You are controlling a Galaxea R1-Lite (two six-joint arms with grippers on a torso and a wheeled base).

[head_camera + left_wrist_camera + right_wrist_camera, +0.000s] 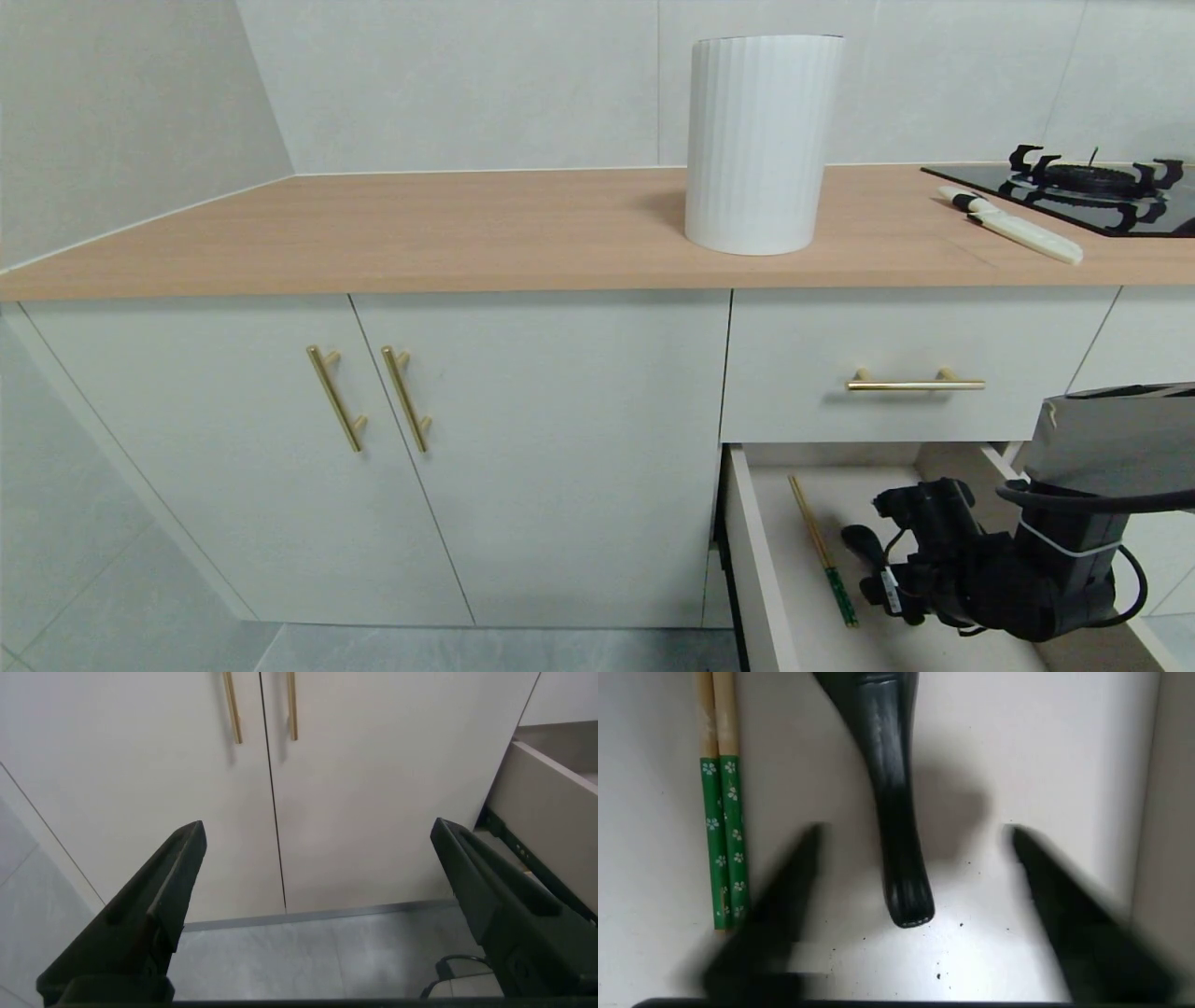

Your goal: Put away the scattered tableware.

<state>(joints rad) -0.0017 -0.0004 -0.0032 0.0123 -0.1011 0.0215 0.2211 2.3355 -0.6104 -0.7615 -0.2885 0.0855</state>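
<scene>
Right gripper (915, 835) hangs inside the pulled-out drawer (756, 560) with its fingers spread wide and nothing held. A black spoon (895, 812) lies on the drawer floor directly under it, the handle between the two fingers and clear of both. Just outside one finger, on the side toward the left arm, a pair of chopsticks (721, 812) with green ends lies side by side, roughly parallel to the spoon. Well above this gripper, on the counter (467, 224), a white-handled knife (1013, 229) lies beside the hob (1083, 182), and a white ribbed canister (756, 140) stands farther toward the left.

Left gripper (318, 831) is also open and empty, low before the closed doors (374, 793), whose brass handles (232, 709) are above it; the drawer's edge is off to its side.
</scene>
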